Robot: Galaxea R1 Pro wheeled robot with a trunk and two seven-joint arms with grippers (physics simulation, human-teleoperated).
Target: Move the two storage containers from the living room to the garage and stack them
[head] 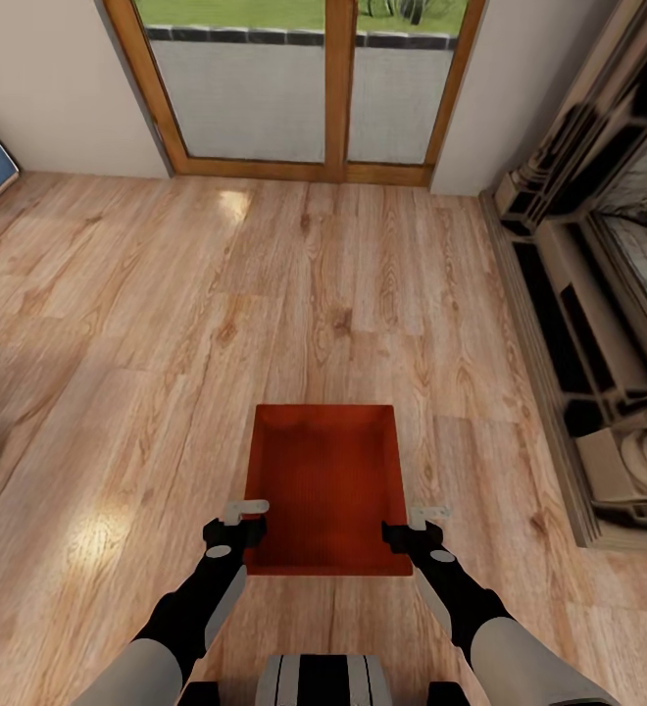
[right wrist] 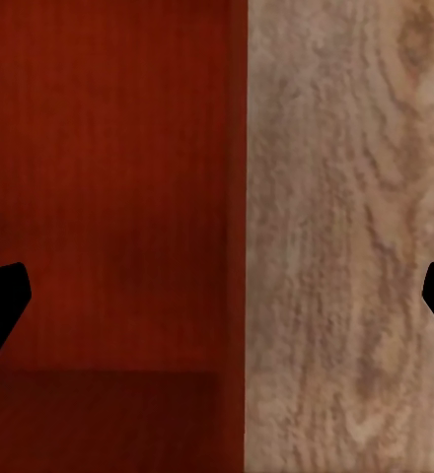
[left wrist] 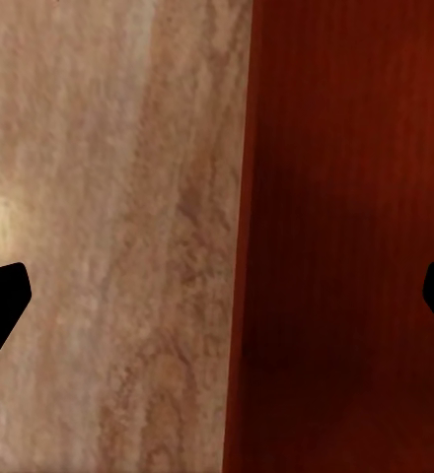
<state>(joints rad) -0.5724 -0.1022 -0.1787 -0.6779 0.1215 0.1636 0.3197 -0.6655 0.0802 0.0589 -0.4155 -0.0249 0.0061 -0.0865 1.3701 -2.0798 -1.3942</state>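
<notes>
Living room plank floor [head: 265, 294], one bin [head: 328, 485] dead ahead, long axis pointing away toward the glass doors [head: 299, 88]. Left pincer [head: 242, 520] and right pincer [head: 417, 525] each straddling a side wall, wide open, equally near, gripping nothing yet.

My head cam looks steeply down and forward over both my arms, taking in the plank floor [head: 265, 294] up to the glass doors [head: 304, 88] at the top. Both wrist cams sit close, facing straight down. All three views share the bin [head: 328, 480] [left wrist: 345, 236] [right wrist: 108, 197] and surrounding floor.
</notes>
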